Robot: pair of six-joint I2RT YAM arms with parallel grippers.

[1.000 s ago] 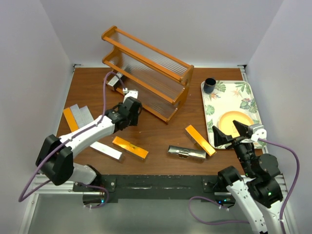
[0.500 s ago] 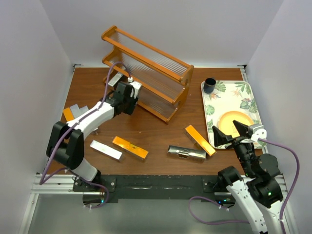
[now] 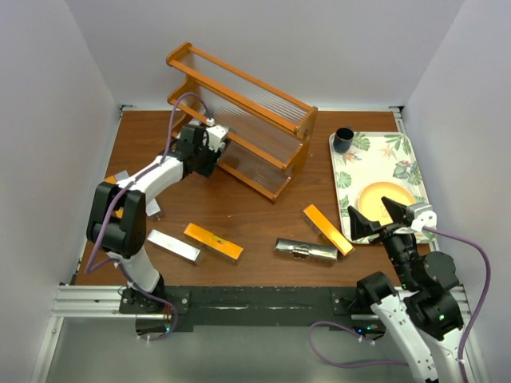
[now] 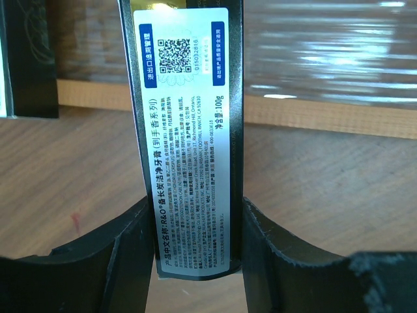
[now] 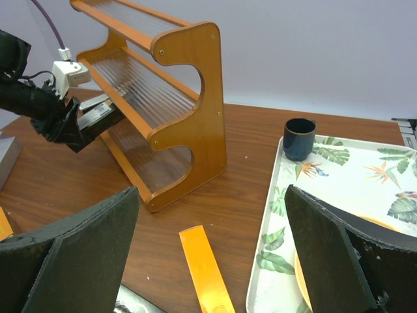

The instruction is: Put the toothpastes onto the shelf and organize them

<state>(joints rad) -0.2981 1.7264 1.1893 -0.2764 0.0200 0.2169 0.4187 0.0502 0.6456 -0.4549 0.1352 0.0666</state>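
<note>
Gripping a glossy, dark-printed toothpaste carton (image 4: 189,130) near its near end, the left end effector (image 4: 195,218) holds it with the long axis pointing straight ahead into the left end of the shelf (image 3: 306,132), low down. The shelf is orange-brown wood with clear ribbed panels. The right end effector (image 3: 374,214) hangs spread with nothing in it beside the tray (image 3: 403,148), well apart, so the left arm is the nearer. Slim orange (image 3: 213,241) and silver (image 3: 306,250) cartons lie flat on the bench (image 3: 263,211).
</note>
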